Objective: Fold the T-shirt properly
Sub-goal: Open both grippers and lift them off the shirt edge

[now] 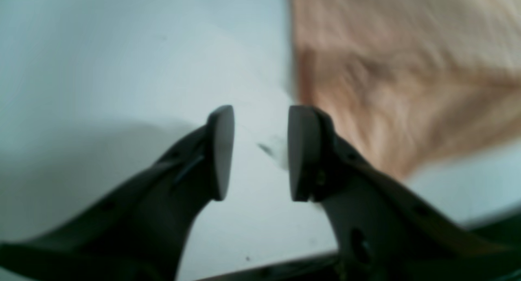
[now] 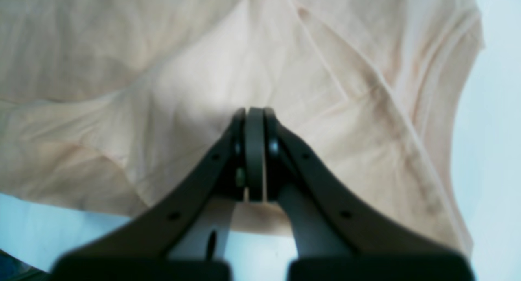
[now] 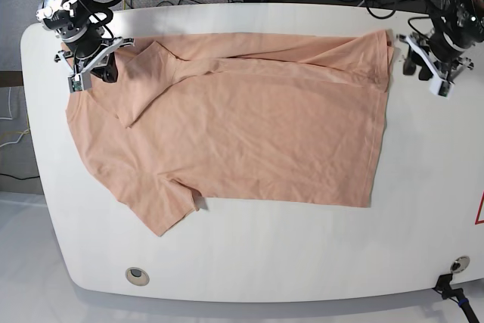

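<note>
My T-shirt (image 3: 242, 134) lies flat on the white desk (image 3: 249, 262), its long way running from one of my arms to the other. My left pincer (image 1: 260, 152) is open with nothing in it. It sits over bare desk just beside the shirt's hem edge, and the cloth lies off to one side of it. My right pincer (image 2: 254, 150) is shut tight at the sleeve end, and no cloth is pinched in it. I think my left arm must reach back to the hem for the coming fold.
</note>
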Controlling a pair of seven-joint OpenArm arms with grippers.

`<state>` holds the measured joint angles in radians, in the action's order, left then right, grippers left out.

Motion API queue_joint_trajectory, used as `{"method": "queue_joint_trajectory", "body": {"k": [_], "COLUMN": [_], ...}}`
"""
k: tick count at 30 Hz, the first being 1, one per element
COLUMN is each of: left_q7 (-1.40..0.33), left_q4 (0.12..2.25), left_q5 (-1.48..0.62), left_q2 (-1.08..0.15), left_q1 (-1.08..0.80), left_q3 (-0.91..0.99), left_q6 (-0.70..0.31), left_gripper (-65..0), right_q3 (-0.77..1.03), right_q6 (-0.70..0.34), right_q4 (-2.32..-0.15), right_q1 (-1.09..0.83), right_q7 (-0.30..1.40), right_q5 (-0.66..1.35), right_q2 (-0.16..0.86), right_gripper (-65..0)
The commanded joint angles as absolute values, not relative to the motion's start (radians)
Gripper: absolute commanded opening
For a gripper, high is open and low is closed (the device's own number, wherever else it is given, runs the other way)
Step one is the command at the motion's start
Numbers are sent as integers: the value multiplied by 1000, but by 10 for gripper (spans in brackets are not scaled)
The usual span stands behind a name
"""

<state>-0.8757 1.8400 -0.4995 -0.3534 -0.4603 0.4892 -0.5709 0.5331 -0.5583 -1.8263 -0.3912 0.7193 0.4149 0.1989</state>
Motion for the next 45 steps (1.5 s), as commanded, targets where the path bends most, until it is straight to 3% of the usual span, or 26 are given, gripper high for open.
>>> {"method": "queue_joint_trajectory", "body": {"k": [1,3,8,21,45], "left_q7": [-903,-932,-944,-946,-941], "left_q4": [1863,1863,1860,1857,1738], "left_q5": [-516,-513,-513,-510,-509], "left_q2": [-369,-364,-363,-302,-297], "left_q1": [-458,-460,-473,-473,-453], "left_q3": [501,539,579,495,435], "left_q6": [-654,-698,-698,-698,-698], "left_gripper": [-401,-375,-305,-305,-307], "right_q3": [539,539,535,533,533], "right_q6": [-562,-564,-564,-564,-565], "right_q4": [-1845,-1844,-1842,-1840,-1840], "right_q1": [-390,-390,-390,-390,-390], "right_q7": [702,702,702,702,702], "right_q5": [426,424,429,430,423], "right_q2": [213,213,213,211,185], "right_gripper": [-649,-649,-649,-649,-649]}}
